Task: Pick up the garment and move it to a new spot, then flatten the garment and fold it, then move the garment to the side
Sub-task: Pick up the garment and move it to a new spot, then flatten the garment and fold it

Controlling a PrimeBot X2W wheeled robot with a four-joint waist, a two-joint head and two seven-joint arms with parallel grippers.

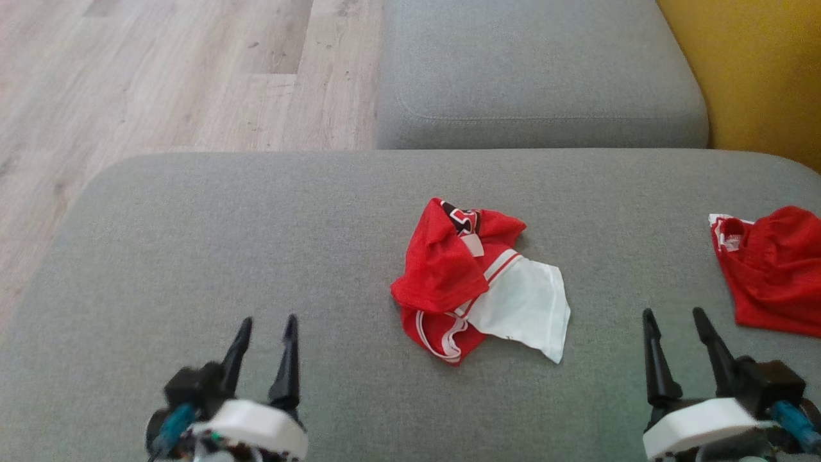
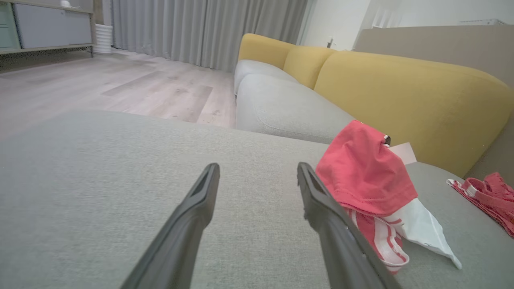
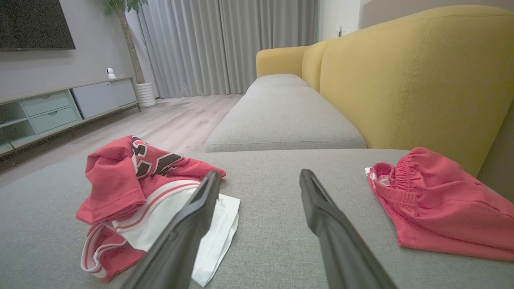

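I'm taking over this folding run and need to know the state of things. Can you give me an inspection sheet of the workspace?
Surface: grey cushion, carrying two garments.
Job's things: jersey, red and white, crumpled in a heap mid-cushion, not flattened or folded.
Clutter: red shorts, bunched at the cushion's right edge, apart from the jersey.
Hands: left hand open, empty, left of the jersey; right hand open, empty, aimed between jersey and shorts.
Cables: teal plug at the left wrist; nothing loose seen.
Surroundings: wood floor, yellow backrest, grey curtains, low cabinet.
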